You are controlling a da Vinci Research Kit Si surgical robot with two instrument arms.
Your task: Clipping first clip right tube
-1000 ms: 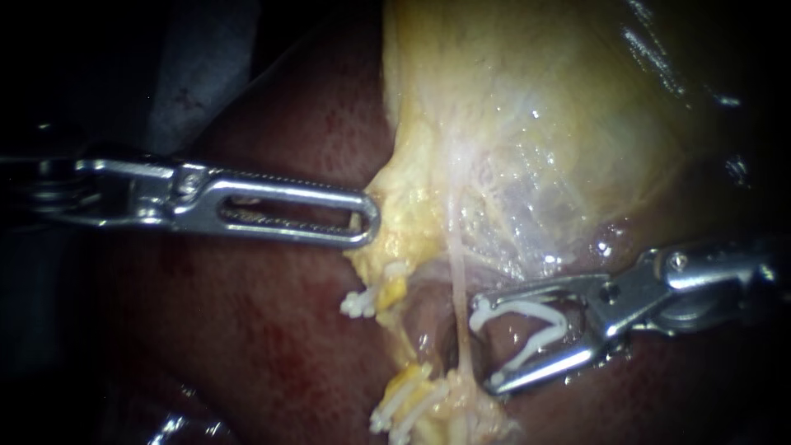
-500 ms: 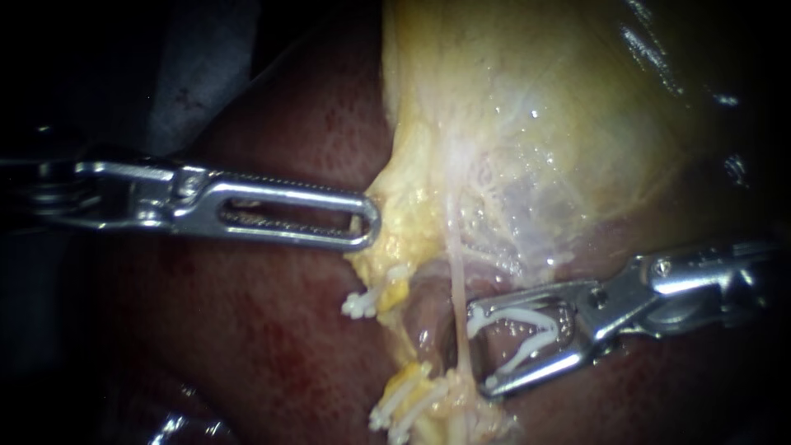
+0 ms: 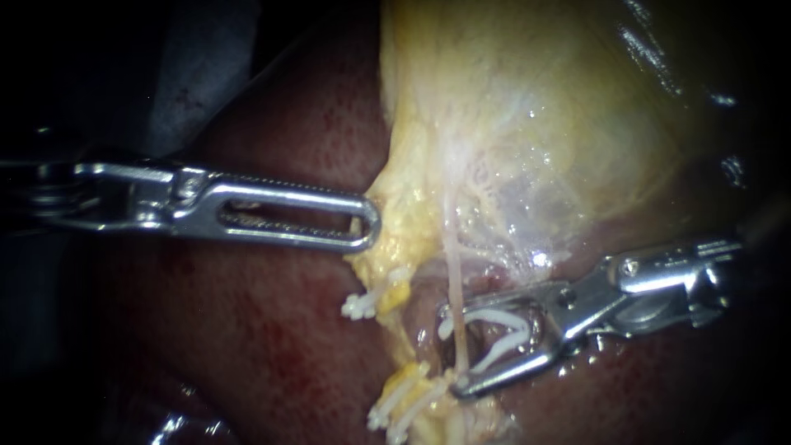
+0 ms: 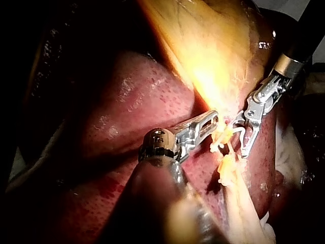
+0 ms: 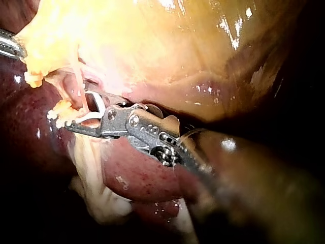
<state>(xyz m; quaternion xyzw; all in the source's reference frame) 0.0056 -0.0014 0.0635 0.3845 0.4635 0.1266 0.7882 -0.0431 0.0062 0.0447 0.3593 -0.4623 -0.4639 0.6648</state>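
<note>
Right instrument (image 3: pixel 452 350) has advanced; its clip (image 3: pixel 504 318) straddles the tube (image 3: pixel 455 276).

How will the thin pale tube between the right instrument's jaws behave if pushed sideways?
The tube looks thin and taut, so it would probably bend aside easily. Its wet surface may let it slip along the clip in the right instrument. Pulled hard, it might tear.

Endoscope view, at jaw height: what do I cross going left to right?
Left instrument, shut on the yellow tissue edge → thin pale tube → white clip around that tube, held in the right instrument, whose shaft runs off right.
</note>
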